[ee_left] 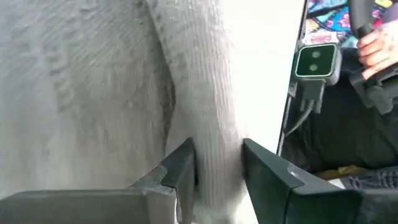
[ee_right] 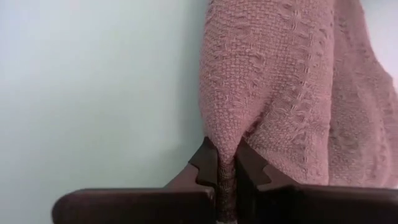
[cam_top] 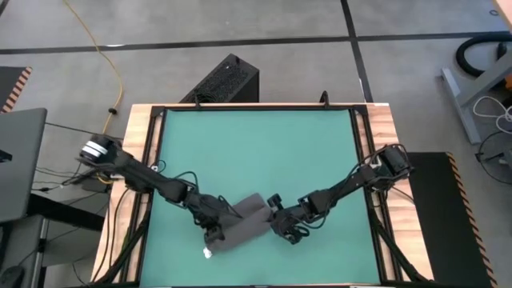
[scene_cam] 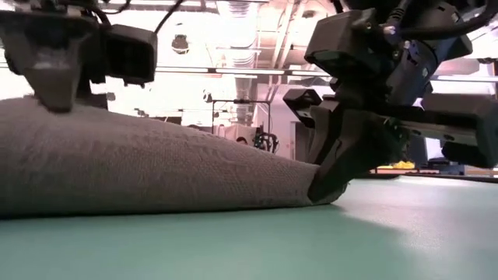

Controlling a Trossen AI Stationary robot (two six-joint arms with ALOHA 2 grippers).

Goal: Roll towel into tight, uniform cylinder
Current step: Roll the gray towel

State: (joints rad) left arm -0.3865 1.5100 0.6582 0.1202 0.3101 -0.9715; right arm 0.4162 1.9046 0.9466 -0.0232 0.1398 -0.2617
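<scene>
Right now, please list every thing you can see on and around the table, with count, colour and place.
towel: one, dark grey, rolled or bunched near the mat's front edge, between both grippers
white tag: one, at the towel's left front end
mat: one, green, covering the table
table frame: one, wooden, around the mat
black box: one, on the floor behind the table
yellow cable: one, on the floor, far left
left gripper: one, dark, part open over the towel
right gripper: one, dark, pinching the towel's right end

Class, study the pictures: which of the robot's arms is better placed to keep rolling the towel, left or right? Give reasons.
Neither clearly. The left gripper is part open over the towel and the right gripper pinches an end of it on the green mat, so rolling probably needs both.
</scene>
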